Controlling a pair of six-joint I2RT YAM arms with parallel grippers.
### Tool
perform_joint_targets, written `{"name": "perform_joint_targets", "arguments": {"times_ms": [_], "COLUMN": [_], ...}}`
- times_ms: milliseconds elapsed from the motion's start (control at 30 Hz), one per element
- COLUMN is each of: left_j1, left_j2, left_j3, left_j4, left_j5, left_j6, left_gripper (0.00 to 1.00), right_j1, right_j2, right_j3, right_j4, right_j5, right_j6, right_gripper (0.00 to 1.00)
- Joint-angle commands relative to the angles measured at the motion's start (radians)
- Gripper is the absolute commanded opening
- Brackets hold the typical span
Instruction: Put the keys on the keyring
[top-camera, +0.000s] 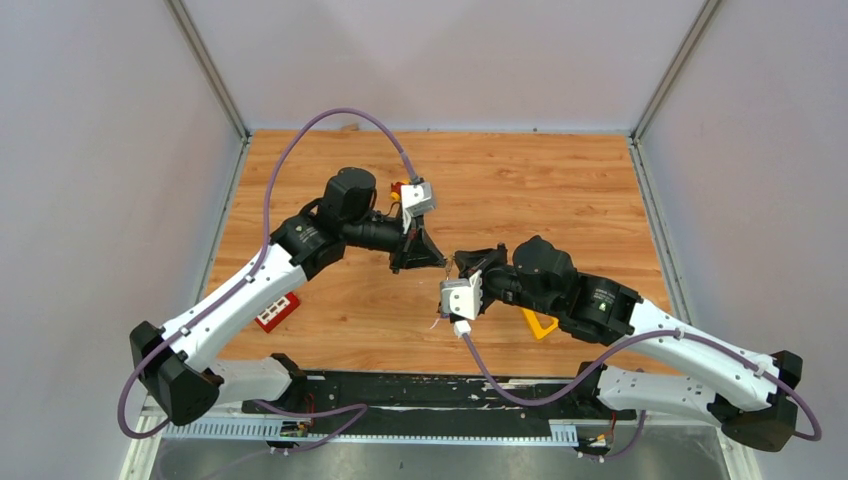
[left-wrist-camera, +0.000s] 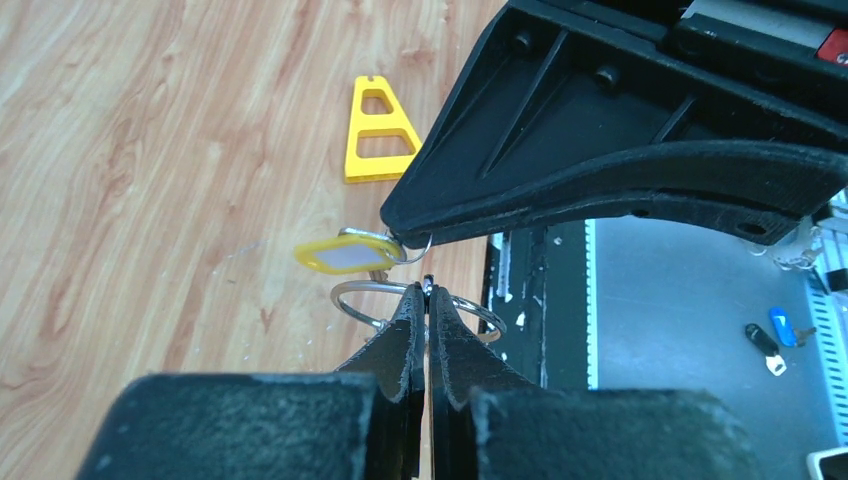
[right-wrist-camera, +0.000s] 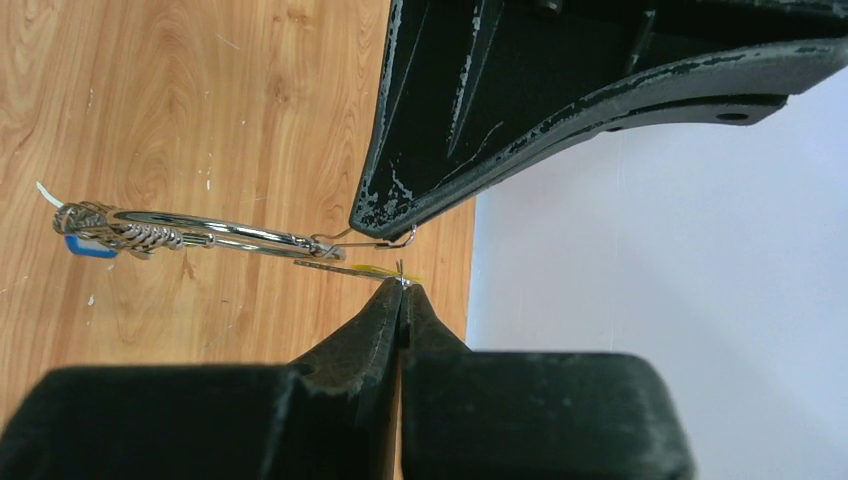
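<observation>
Your left gripper (left-wrist-camera: 427, 295) clamps the keyring (left-wrist-camera: 365, 284), lying nine-to-three; yellow-tagged key (left-wrist-camera: 348, 256) sits at eleven o'clock just beside it, pinched by your right gripper (left-wrist-camera: 400, 238).

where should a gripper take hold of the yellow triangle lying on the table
The yellow triangle lies flat on the wooden table, so come straight down from above. Pinch across the narrow notched end, or take one slanted side bar with a finger through a cut-out. The base may be too wide for the jaws.
</observation>
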Motion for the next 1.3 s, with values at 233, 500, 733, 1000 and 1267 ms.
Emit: {"name": "perform_joint_targets", "arguments": {"times_ms": [233,500,733,1000,1267], "left_j1": [0.002,0.004,0.006,0.01,0.013], "left_j2": [0.002,-0.009,-0.011,-0.017,-0.024], "left_j3": [0.0,-0.008,-0.008,-0.009,-0.013], "left_j4": [0.087,0.093,0.093,0.093,0.096], "left_j5": [0.064,0.042,0.027,0.023,0.023], "left_j6": [-0.065,-0.065,-0.065,-0.065,-0.065], "left_gripper": [0.0,0.0,0.0,0.0,0.0], "right_j1": [0.004,0.006,0.005,0.006,0.005], "right_j2": [0.006,0.005,0.0,0.007,0.006], "right_j3": [-0.002,-0.002,-0.002,-0.003,-0.004], "right_j4": [0.032,0.021,0.013,0.004,0.0], "right_j5": [-0.017,-0.017,-0.017,-0.017,-0.017], "right_j6": [-0.007,-0.01,-0.015,-0.019,-0.02], "right_gripper": [0.0,0.0,0.0,0.0,0.0]}}
